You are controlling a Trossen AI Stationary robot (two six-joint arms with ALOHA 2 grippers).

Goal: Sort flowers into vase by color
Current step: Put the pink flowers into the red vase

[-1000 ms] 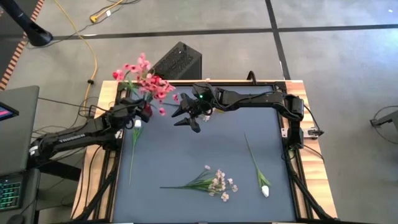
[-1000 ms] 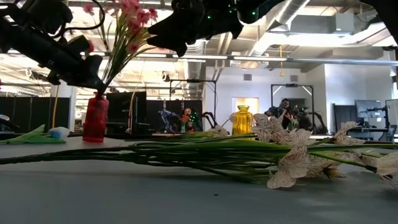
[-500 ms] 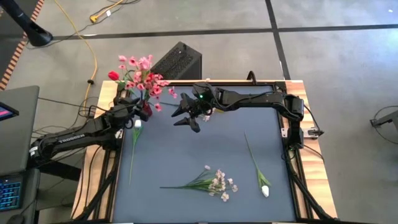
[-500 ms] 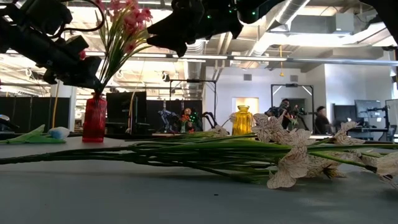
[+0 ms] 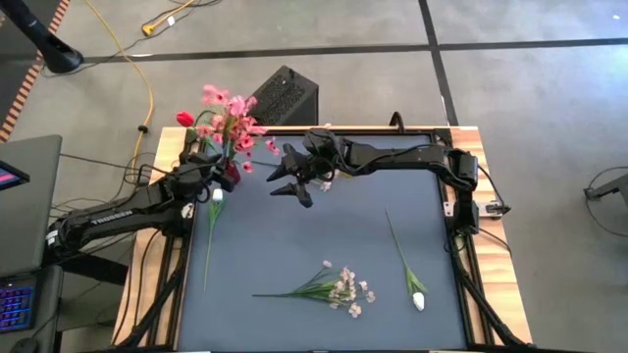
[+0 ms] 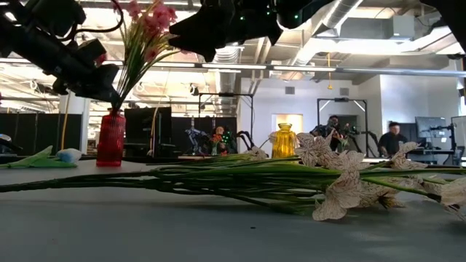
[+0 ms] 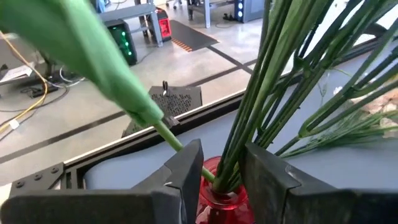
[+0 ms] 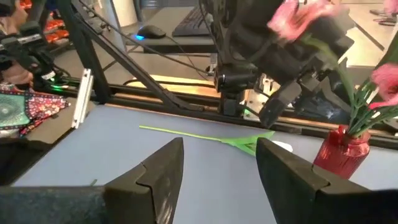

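Overhead, the left gripper (image 5: 218,167) sits at the red vase (image 5: 231,173), pink blossom sprays (image 5: 228,115) standing in it; the right gripper (image 5: 285,183) hovers beside, fingers wide, empty. Low down, the pale spray (image 6: 342,182) lies far from the vase. At the left wrist, parted fingers (image 7: 186,171) flank green stems (image 7: 261,93) without pinching.

I see a glossy, ribbed red glass-like vase (image 6: 111,138) at left, on a matt grey table (image 5: 324,245) edged in pale wood.
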